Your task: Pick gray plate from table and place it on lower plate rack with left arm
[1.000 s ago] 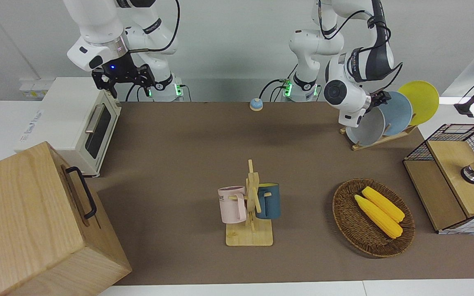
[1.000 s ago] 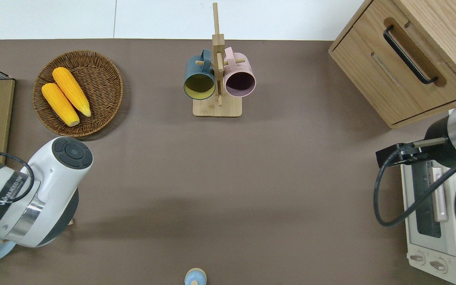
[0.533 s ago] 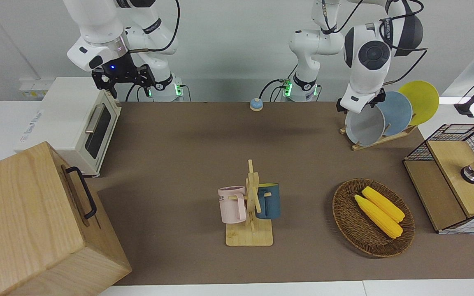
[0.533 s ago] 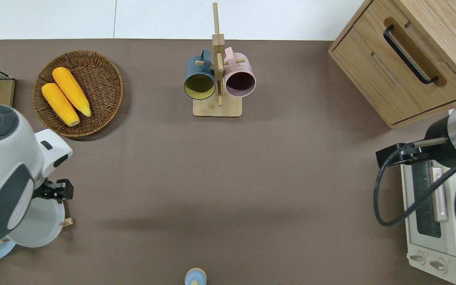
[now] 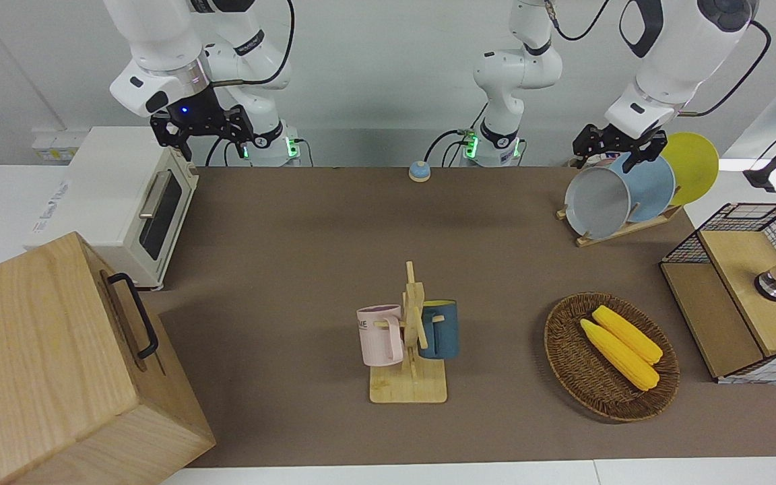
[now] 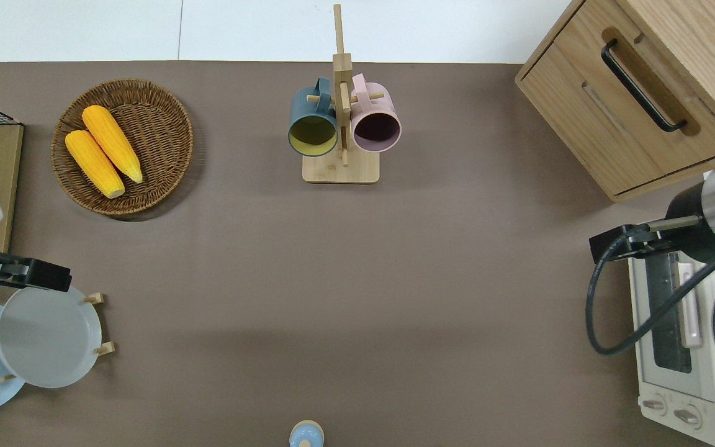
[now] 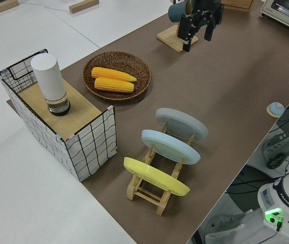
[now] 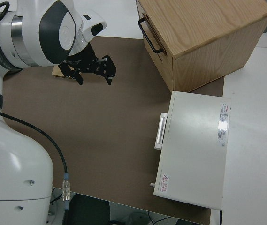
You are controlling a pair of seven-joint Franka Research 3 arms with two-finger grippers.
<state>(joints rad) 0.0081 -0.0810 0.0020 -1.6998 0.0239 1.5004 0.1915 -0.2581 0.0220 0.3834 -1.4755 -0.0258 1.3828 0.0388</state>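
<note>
Judging by the layout, the placing step was basically done. Starting at the left arm's end of the table point(image 5: 334, 256): the gray plate point(image 5: 597, 202) stood tilted in the lower plate rack point(image 5: 630, 228). It took the end slot toward the table's middle, leaning just beside the light-blue plate point(image 5: 654, 185), w/ the yellow plate point(image 5: 694, 165) in the slot after that. All three sat near the robots' edge.

Your left gripper point(image 5: 620, 143) hung over the rack, above the gray plate's rim on the side farther from the robots. Its jaws were apart and held nothing. From the front view it looked clear of the plates, and the gap to the light-blue one was wide.

Farther from the robots sat the wicker basket point(image 5: 550, 337) w/ two corn cobs point(image 5: 620, 347). The mug stand point(image 5: 409, 387) was mid-table. At the right arm's end were the wooden cabinet point(image 5: 44, 350) and toaster oven point(image 5: 112, 195). The right gripper point(image 5: 203, 128) was parked.

Next move, imo: you only needed to retreat. Take the left arm up and away w/o clipping either plate's top edge, since a leaning plate could tip out of its slot. Check the gray plate was seated btwn the pegs before calling it done.
</note>
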